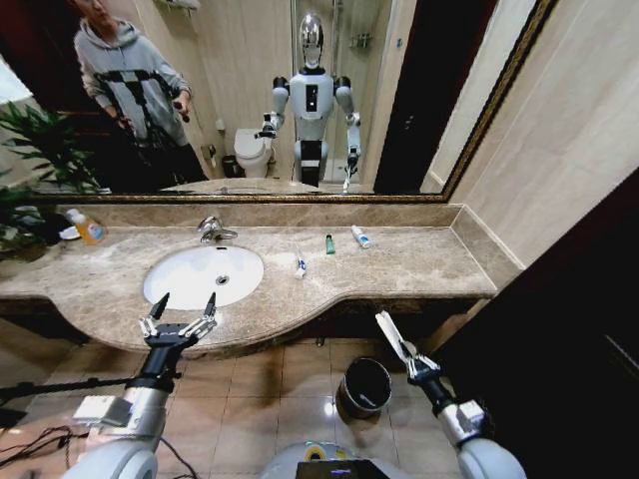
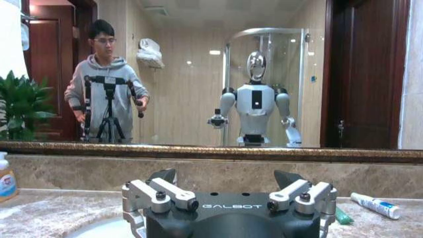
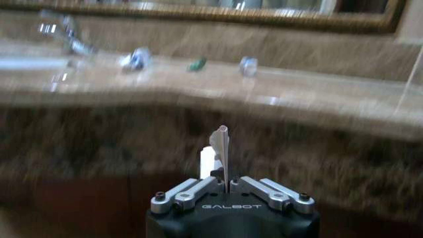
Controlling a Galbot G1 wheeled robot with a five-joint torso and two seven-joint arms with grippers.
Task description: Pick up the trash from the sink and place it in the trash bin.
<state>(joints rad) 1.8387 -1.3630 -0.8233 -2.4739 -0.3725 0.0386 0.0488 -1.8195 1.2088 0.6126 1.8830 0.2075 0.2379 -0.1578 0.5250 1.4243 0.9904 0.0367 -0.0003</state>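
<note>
Carrying a long white wrapper (image 1: 391, 334), pinched between the closed jaws of the right gripper (image 1: 407, 357), low in front of the bench (image 1: 419, 264) edge and just up and right of the trash bin (image 1: 365, 386) on the tiled floor. Seen from the right wrist view as a thin white strip (image 3: 221, 148) standing up out of the right gripper (image 3: 227, 187), jaws clamped tight on its lower end. Judged to be the drop-off step for this one piece: held, off the bench, not yet over the bin's mouth.

Hovering at the near edge of the sink (image 1: 180, 289), the left gripper (image 1: 184, 309) with jaws spread wide and nothing between them; same wide-open stance in the left wrist view (image 2: 228, 191).

Lying on the bench to the right of the basin, more trash: a small white tube (image 1: 301, 263) nearest the sink, a tiny dark-green bottle (image 1: 329, 243) farther back, and a white-blue mini tube (image 1: 359, 236) just right of it, near the back ledge. Standing at far left, an orange bottle (image 1: 89, 229), not part of the job.

Called for next, by this reading: swinging the wrapper left and down until centred over the bin's shiny rim, then opening. Worth minding: a light, flat strip, likely to flutter or cling to a pad, so a low release looks safer.
</note>
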